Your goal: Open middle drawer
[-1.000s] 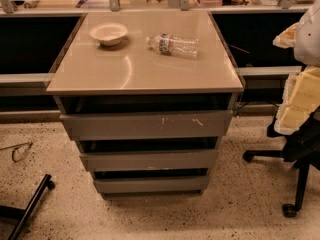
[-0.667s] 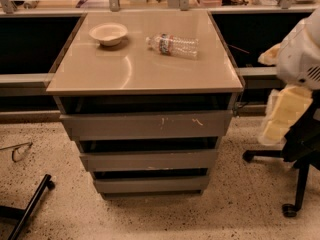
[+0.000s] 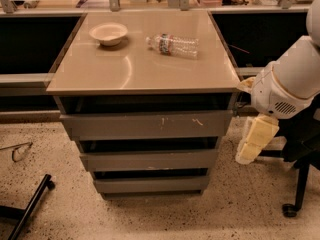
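The middle drawer point(image 3: 149, 160) is the plain grey handleless front between two others in a low cabinet, and it looks closed. Above it is the taller grey front with white scratch marks point(image 3: 146, 125). Below it is the narrowest front point(image 3: 151, 184). My gripper point(image 3: 254, 140) is cream-coloured and hangs downward from the white arm housing point(image 3: 289, 81). It is to the right of the cabinet, higher than the middle drawer, and touches nothing.
On the tan cabinet top point(image 3: 125, 69) are a white bowl point(image 3: 108, 33) and a plastic bottle point(image 3: 173, 44) lying on its side. A black chair base point(image 3: 299, 184) stands at the right. A black leg point(image 3: 27, 209) and a wire loop point(image 3: 19, 151) lie on the speckled floor at the left.
My arm has moved left and further into view, bringing the gripper closer to the cabinet's right side. The drawers, bowl and bottle have not moved.
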You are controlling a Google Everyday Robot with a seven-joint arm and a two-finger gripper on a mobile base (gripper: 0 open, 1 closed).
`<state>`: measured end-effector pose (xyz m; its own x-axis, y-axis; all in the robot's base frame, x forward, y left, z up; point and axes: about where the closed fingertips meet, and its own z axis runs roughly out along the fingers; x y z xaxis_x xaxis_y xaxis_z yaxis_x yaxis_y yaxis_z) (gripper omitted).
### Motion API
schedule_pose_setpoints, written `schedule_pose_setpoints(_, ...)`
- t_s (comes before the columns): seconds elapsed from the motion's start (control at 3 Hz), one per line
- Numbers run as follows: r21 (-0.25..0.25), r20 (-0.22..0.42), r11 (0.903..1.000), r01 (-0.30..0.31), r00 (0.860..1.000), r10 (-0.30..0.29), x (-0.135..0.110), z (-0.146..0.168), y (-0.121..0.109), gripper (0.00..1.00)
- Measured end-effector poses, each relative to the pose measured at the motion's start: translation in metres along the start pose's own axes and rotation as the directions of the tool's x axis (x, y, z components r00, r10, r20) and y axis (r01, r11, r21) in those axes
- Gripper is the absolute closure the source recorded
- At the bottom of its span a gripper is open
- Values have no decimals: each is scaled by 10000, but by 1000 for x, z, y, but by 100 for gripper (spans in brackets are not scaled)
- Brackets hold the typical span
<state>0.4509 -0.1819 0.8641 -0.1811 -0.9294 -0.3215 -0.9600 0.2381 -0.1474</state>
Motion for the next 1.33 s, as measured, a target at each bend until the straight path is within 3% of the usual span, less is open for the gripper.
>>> schedule_pose_setpoints(0.33,121,562,9996,274,9980,-280,10,25,-3,0)
schedule_pose_setpoints(0.67,184,1180,9963,839,9893,-855,29,76,-7,0)
schedule_pose_setpoints(1.0,-184,1355,9947,1013,9859,-979,47,117,-6,0)
schedule_pose_setpoints(1.33,-185,1356,9947,1013,9859,-979,47,117,-6,0)
